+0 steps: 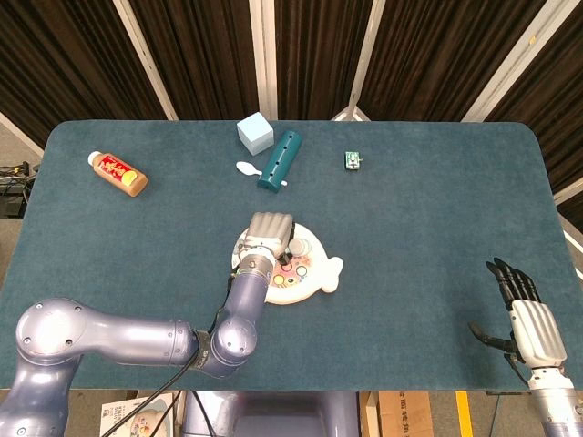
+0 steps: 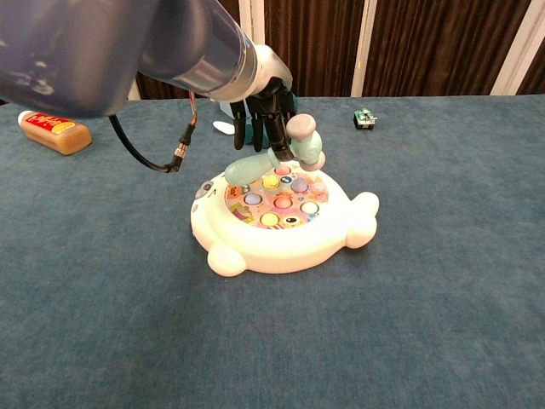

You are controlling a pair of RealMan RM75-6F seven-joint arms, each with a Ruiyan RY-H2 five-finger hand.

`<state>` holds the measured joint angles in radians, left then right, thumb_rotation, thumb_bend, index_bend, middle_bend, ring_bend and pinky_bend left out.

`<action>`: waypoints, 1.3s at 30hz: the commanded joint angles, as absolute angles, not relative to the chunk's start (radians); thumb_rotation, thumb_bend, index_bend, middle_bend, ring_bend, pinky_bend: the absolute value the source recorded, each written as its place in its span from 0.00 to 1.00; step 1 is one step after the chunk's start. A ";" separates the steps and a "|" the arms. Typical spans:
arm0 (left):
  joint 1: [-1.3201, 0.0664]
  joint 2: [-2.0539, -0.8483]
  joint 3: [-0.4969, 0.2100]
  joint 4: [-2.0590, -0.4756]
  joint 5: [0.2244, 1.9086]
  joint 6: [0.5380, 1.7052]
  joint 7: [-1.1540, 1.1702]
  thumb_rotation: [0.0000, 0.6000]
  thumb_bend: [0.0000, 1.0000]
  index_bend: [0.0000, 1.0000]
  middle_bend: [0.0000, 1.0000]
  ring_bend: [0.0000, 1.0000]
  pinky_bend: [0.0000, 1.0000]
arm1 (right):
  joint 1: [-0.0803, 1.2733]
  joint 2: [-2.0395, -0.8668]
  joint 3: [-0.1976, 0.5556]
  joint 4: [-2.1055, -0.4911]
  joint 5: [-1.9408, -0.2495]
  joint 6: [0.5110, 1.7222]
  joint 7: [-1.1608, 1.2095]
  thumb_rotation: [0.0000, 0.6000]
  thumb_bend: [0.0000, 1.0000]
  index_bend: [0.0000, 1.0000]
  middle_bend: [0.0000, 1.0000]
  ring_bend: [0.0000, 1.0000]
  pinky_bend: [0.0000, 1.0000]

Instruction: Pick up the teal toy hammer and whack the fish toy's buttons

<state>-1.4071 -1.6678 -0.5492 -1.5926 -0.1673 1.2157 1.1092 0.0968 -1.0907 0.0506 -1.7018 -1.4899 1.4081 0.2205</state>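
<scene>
Far left on the desk [image 1: 437, 218], a brown bottle [image 1: 118, 173] with a red label lies on its side, well apart from the action. Moving right, the left hand [image 2: 266, 109] hangs over the fish toy [image 2: 285, 226], fingers wrapped around the handle of the teal toy hammer [image 2: 277, 158]. It's grasping that hammer firmly. The hammer's grey-pink head sits just above the far buttons [image 2: 281, 200]; whether it actually touches one is hard to call from the chest view. The handle end points down to the left over the coloured buttons. From the head view the left hand [image 1: 269, 235] covers much of the fish toy [image 1: 314, 273], which lies near the middle of the desk, tail pointing right.

Beyond it, at the far side, a pale blue cube [image 1: 255, 134] sits just beside a dark teal cylinder [image 1: 280, 161] lying down, with a white spoon [image 1: 248, 167] at its left. Further right, a small green object [image 1: 353, 160] stands alone. Over at the near right edge, the right hand [image 1: 521, 305] rests released, fingers extended and apart, holding nothing.
</scene>
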 commanded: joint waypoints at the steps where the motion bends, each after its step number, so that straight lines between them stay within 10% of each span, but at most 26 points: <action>1: -1.392 -1.639 -0.552 -1.633 -0.164 1.230 1.103 1.00 0.62 0.65 0.54 0.42 0.53 | 0.096 -1.091 0.050 -1.702 -1.491 1.409 0.220 1.00 0.24 0.00 0.00 0.00 0.00; 24: -1.039 -1.253 -0.290 -2.029 0.166 1.200 0.911 1.00 0.62 0.65 0.54 0.42 0.53 | 0.095 -1.102 0.049 -1.699 -1.498 1.420 0.176 1.00 0.24 0.00 0.00 0.00 0.00; 39: -0.879 -1.224 -0.081 -1.995 0.470 1.088 0.757 1.00 0.62 0.64 0.54 0.42 0.53 | 0.094 -1.115 0.051 -1.688 -1.506 1.435 0.132 1.00 0.24 0.00 0.00 0.00 0.00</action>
<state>-0.8933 -1.2159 -0.1014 -2.0087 0.4454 1.1049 0.7727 0.0944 -1.1152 0.0513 -1.6881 -1.5062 1.4345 0.1328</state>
